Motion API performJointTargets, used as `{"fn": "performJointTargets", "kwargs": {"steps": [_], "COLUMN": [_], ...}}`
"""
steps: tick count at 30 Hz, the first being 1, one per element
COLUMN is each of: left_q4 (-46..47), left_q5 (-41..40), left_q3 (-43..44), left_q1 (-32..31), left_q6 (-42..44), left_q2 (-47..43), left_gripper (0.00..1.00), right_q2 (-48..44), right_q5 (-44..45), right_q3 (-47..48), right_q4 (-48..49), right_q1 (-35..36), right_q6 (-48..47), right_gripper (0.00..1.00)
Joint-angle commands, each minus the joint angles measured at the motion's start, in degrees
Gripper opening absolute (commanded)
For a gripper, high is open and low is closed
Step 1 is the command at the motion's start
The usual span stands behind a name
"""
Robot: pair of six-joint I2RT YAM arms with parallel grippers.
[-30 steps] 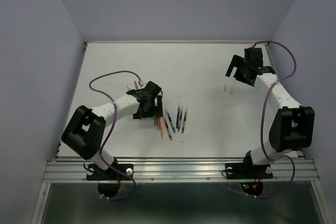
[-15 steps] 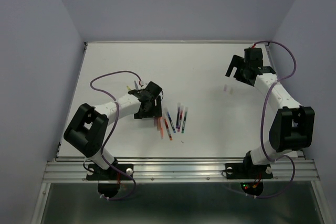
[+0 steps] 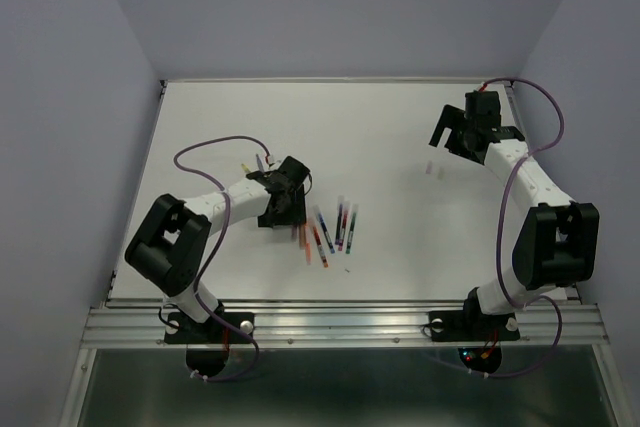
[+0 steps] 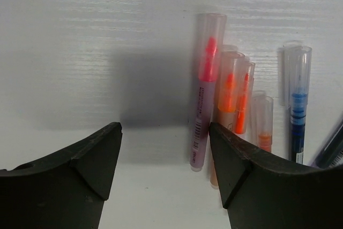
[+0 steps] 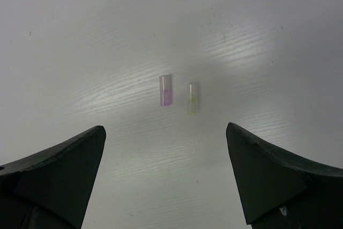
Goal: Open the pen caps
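Several pens (image 3: 330, 230) lie side by side on the white table. In the left wrist view a pink pen (image 4: 202, 111) with a pale translucent cap (image 4: 210, 36) lies just inside my right finger. Beside it are orange pens (image 4: 231, 92) and a blue pen (image 4: 297, 116), all capped. My left gripper (image 4: 165, 128) is open and empty, low over the table at the left end of the row, also seen from above (image 3: 283, 207). My right gripper (image 5: 165, 128) is open and empty above two loose caps, one purple (image 5: 166, 90), one yellowish (image 5: 193, 98).
Two more pens (image 3: 252, 163), yellow and purple, lie behind my left wrist. The two loose caps (image 3: 432, 168) show at the right, near my right gripper (image 3: 452, 142). A raised rim (image 3: 330, 79) bounds the table's far edge.
The left arm's elbow has shifted slightly to the right while its gripper stays by the pens. The right arm has not moved.
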Motion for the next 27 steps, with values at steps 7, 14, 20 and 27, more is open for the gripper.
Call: {"fn": "performJointTargets", "kwargs": {"steps": [7,14,20,27], "left_q4": [0.03,-0.32,0.12,-1.81], "left_q5": [-1.10,-1.01,-0.75,-2.85], "left_q3": [1.52,1.26,0.91,1.61], "left_q1": [-0.12,-0.12,-0.12,-0.12], "left_q6": [0.80,1.68,1.68,0.63], "left_q2": [2.38,3.70,5.72,6.78], "left_gripper": [0.68,0.58,0.40,0.00], "right_q2": [0.41,0.94,1.38,0.86], "right_q5": [0.36,0.63,0.98,0.80], "right_q3": [0.23,0.58,0.67,0.58], "right_q4": [2.19,2.19,2.11,2.11], "right_q1": [-0.19,-0.19,-0.19,-0.19], "right_q6": [-0.65,-0.65,-0.73,-1.26], "right_gripper": [1.00,1.00,1.00,1.00]}}
